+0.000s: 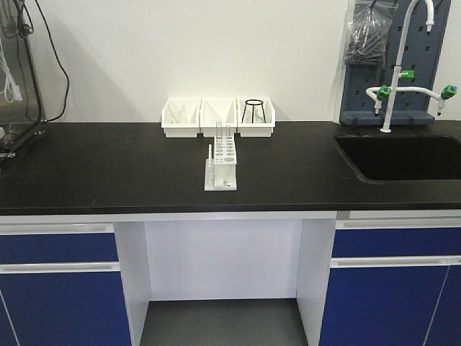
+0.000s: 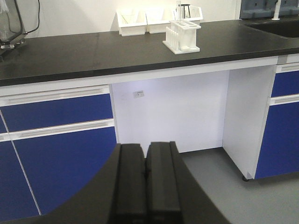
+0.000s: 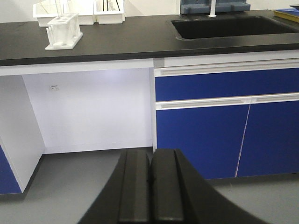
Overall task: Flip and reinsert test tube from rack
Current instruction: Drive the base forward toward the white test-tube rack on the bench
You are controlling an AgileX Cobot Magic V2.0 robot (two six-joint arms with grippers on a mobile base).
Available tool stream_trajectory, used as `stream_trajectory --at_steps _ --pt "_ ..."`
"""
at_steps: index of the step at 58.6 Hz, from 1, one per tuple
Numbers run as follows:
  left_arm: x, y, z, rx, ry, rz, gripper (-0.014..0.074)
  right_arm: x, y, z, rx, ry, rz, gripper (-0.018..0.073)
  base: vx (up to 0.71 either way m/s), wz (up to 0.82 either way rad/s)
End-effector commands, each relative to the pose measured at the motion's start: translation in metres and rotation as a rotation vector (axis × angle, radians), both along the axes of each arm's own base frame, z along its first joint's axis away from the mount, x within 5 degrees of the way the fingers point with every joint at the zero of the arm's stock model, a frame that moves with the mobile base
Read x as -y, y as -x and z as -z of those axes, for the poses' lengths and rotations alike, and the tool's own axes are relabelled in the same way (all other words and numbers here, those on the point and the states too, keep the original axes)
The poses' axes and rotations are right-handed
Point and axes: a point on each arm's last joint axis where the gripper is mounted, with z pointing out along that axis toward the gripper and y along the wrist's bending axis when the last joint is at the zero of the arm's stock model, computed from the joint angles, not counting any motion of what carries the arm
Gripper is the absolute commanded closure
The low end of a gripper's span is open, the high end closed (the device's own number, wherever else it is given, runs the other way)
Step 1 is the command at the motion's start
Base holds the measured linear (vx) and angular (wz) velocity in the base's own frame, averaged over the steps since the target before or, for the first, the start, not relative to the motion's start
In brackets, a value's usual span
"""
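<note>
Out in front of the counter (image 1: 108, 169) edge | my left gripper (image 2: 145, 182) jaws pressed together, empty | right gripper (image 3: 150, 184) likewise | rack (image 1: 221, 164) mid-counter, back from the front edge, bare top either side | test tube (image 1: 219, 131) upright at its far end, near the bins (image 1: 218, 117)

No readable text or labels anywhere.
</note>
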Motion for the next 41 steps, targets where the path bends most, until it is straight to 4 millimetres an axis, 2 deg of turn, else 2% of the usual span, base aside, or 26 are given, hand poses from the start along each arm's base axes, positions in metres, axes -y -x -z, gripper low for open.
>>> stream_trajectory --at_steps 1,41 --pt "0.0013 0.0001 -0.0090 0.090 0.022 0.014 0.0602 -0.0010 -0.0003 -0.0067 0.085 0.014 -0.012 0.0570 0.00 0.00" --pt "0.0013 0.0001 -0.0090 0.090 0.022 0.014 0.0602 -0.0010 -0.0003 -0.0067 0.085 0.014 -0.012 0.0570 0.00 0.00"
